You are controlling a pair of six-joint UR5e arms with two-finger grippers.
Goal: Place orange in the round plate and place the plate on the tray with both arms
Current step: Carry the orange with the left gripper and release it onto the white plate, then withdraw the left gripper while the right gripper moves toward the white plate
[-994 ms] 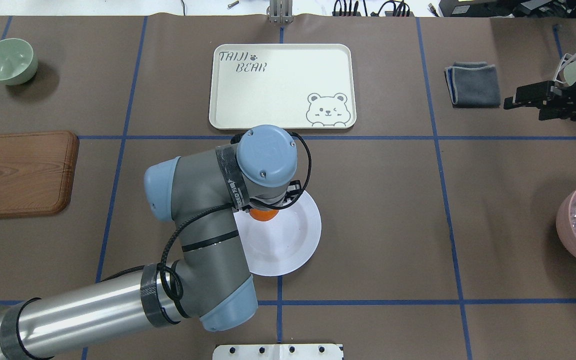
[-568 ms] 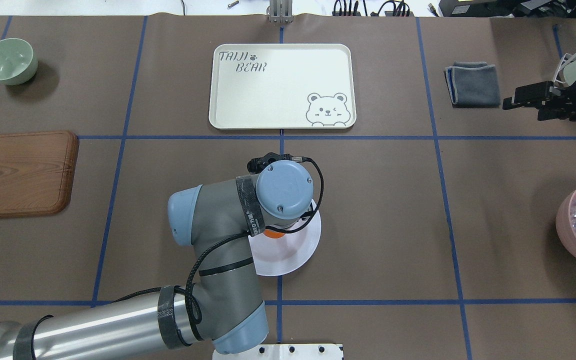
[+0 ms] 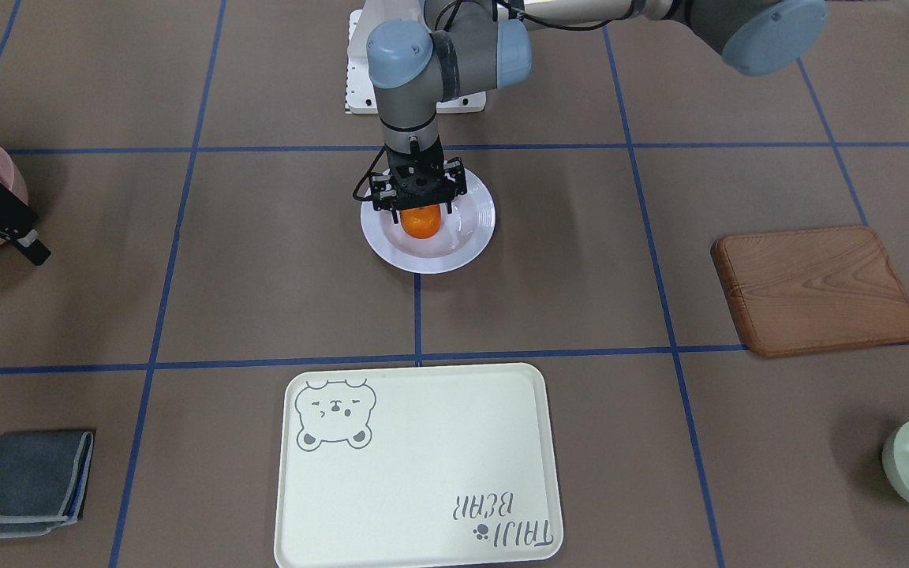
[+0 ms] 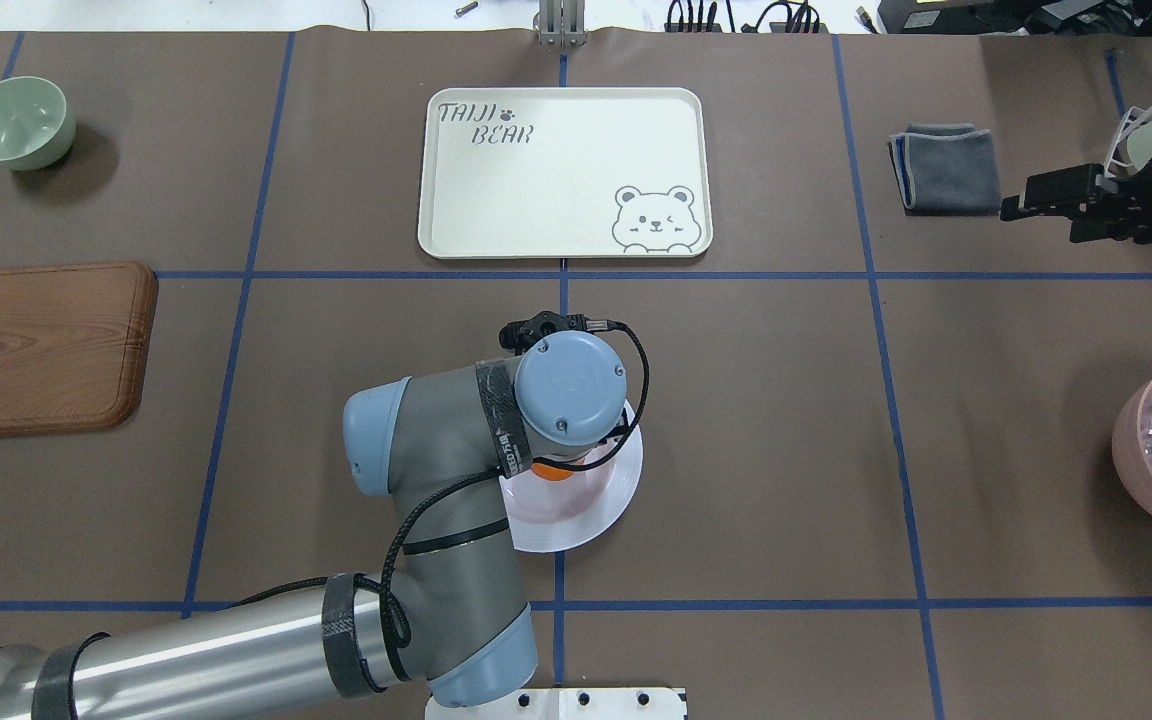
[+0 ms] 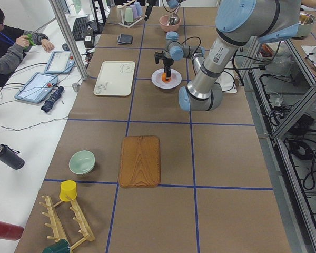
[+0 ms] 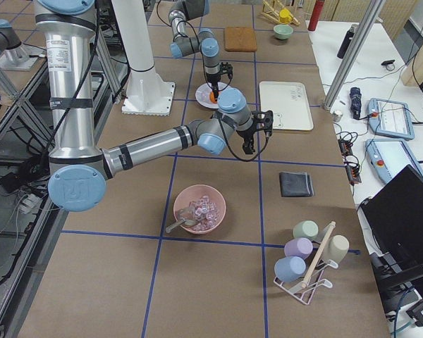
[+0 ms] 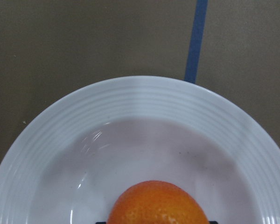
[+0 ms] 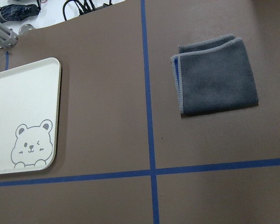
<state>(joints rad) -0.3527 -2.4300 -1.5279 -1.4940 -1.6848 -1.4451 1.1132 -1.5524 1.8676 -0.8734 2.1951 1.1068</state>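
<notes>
The orange [image 3: 420, 223] rests low in the centre of the white round plate [image 3: 466, 237], which stands on the table mat near the middle. My left gripper [image 3: 421, 213] comes straight down on it, a finger on each side, opening around the orange. From overhead the wrist covers most of the orange [image 4: 557, 473] and part of the plate [image 4: 608, 495]. The left wrist view shows the orange [image 7: 157, 205] inside the plate's ridged rim [image 7: 144, 93]. The cream bear tray [image 4: 576, 170] lies beyond the plate. My right gripper [image 4: 1008, 208] hovers open, far off to the right.
A folded grey cloth [image 4: 946, 167] lies next to the right gripper. A pink bowl [image 4: 1151, 470] with cutlery stands at the right edge. A brown wooden board [image 4: 36, 345] and a pale green bowl [image 4: 16, 122] are on the left.
My left arm carried the orange from the plate's far rim to over its centre, then sank a little. The right gripper crept slightly leftward.
</notes>
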